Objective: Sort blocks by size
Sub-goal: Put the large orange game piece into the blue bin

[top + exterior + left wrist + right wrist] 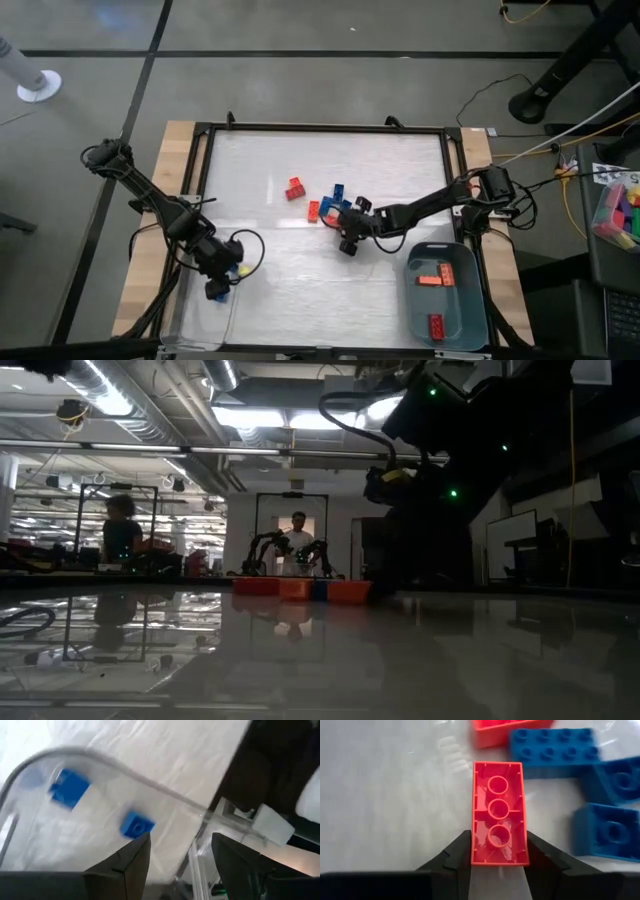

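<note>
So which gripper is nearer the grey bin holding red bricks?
Right. The right gripper sits mid-table by the block pile, gripping a red brick; the left gripper is across the table over a clear tray.

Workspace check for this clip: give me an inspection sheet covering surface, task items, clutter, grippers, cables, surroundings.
Surface: white table top in a dark frame, glossy.
Job's things: loose red and blue blocks mid-table; three red long blocks in the grey bin; two blue small blocks in the clear tray.
Clutter: nothing seen on the surface.
Grippers: right gripper shut on a red long block, underside up, beside the pile; left gripper open over the clear tray.
Cables: wires run off the right edge.
Surroundings: bin of coloured bricks to the right; people in the room behind.
</note>
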